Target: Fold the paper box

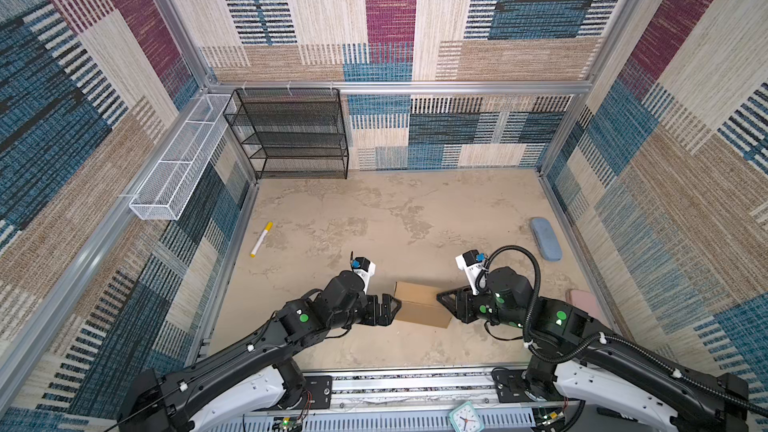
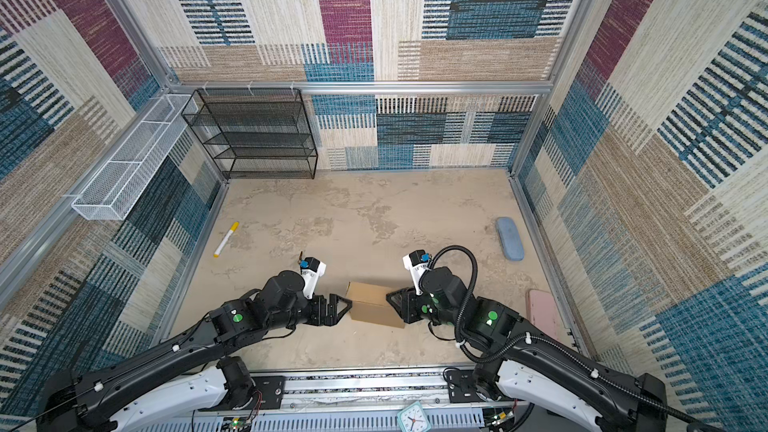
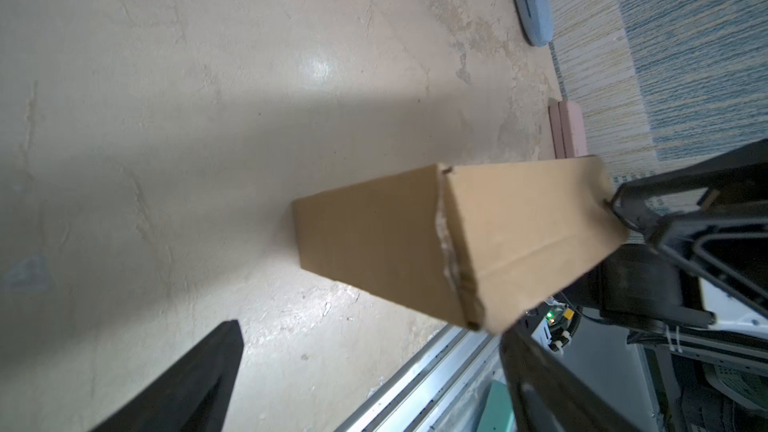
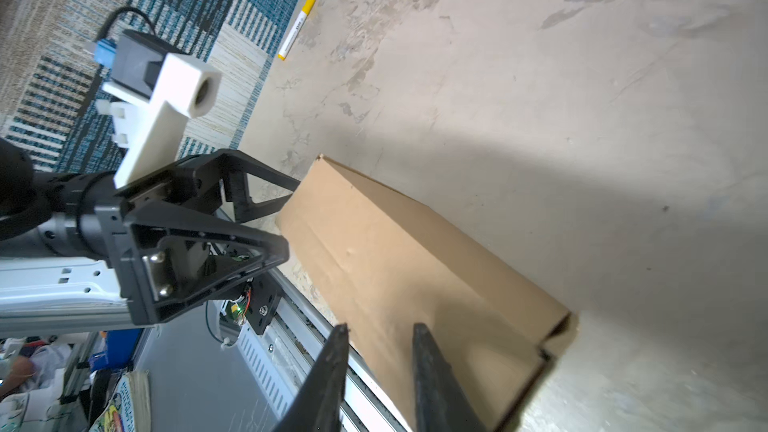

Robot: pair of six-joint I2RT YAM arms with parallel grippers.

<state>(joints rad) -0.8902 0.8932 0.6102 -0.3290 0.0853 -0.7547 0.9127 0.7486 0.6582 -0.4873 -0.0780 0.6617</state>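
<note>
The paper box is a closed brown cardboard box lying on the table near the front, between the two arms. My left gripper is open wide at the box's left end, and one finger sits close to the box's near corner. My right gripper is at the right end, over the box's top face. Its jaws stand a little apart with nothing between them. The right wrist view also shows the left gripper spread across the box's far end.
A yellow-capped marker lies at the left. A blue case and a pink case lie by the right wall. A black mesh shelf and a white wire basket stand at the back left. The metal front rail runs in front of the box.
</note>
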